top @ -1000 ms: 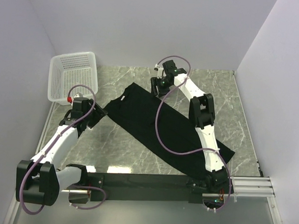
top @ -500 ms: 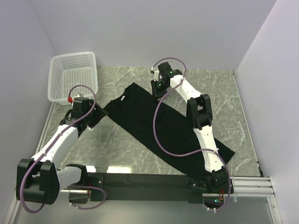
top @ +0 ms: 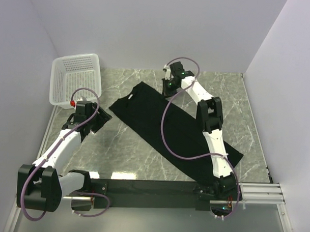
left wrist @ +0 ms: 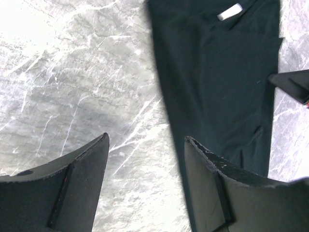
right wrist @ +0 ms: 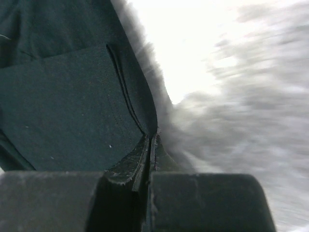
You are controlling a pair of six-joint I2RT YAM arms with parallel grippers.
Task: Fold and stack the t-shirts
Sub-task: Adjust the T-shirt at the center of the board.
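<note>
Currently, one black t-shirt (top: 165, 124) is being laid flat on the marble table (top: 123, 155), right of the white basket (top: 78, 58). Its edge is being pinched between the pressed-together jaws of the right gripper (right wrist: 152, 144). The left gripper (left wrist: 145, 145) is being held with jaws spread, just below the basket, beside the shirt.

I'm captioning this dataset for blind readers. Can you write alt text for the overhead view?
A black t-shirt lies flat diagonally across a marble table, the right gripper pinching its far edge. The left gripper is open beside its collar end, near a white basket.
</note>
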